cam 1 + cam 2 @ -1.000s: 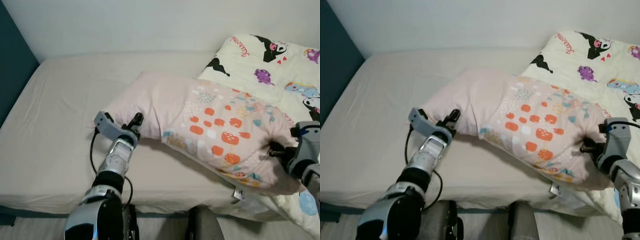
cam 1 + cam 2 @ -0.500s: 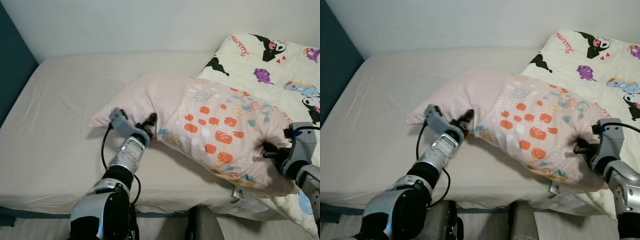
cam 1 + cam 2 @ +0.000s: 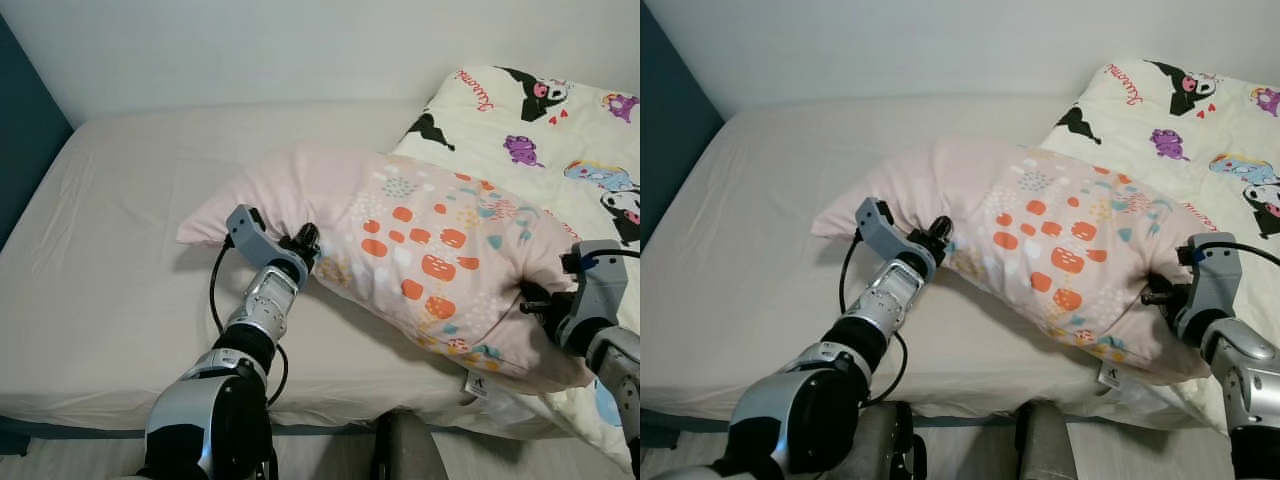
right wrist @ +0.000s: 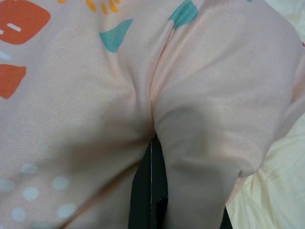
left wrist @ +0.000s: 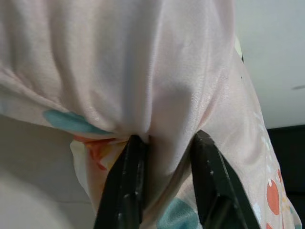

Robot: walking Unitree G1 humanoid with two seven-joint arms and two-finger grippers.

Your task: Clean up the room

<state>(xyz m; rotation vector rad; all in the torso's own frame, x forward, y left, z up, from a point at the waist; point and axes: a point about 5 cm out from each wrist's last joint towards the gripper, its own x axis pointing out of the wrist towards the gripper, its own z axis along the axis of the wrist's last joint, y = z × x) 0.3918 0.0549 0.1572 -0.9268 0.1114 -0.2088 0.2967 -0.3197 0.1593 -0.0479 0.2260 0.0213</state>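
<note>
A large pink pillow [image 3: 430, 250] with orange, teal and white prints lies slantwise on the bed [image 3: 120, 230], its plain pink end toward the left. My left gripper [image 3: 306, 240] is at the pillow's near side and shut on a fold of the cover. The left wrist view has that fabric bunched between its two black fingers [image 5: 126, 191]. At the pillow's right end, my right gripper [image 3: 528, 300] is shut on it and pressed into a crease. The right wrist view shows its fingers [image 4: 150, 191] apart, with the pink cloth between them.
A cream quilt [image 3: 560, 130] printed with cartoon figures covers the bed's right part, under the pillow's right end. The beige sheet stretches bare to the left. A white wall [image 3: 250, 50] runs behind the bed and a dark teal wall [image 3: 20, 120] stands at the left.
My left gripper slid right along the pillow's near side to the printed part. The pillow's left end rose a little off the sheet. The right gripper barely moved.
</note>
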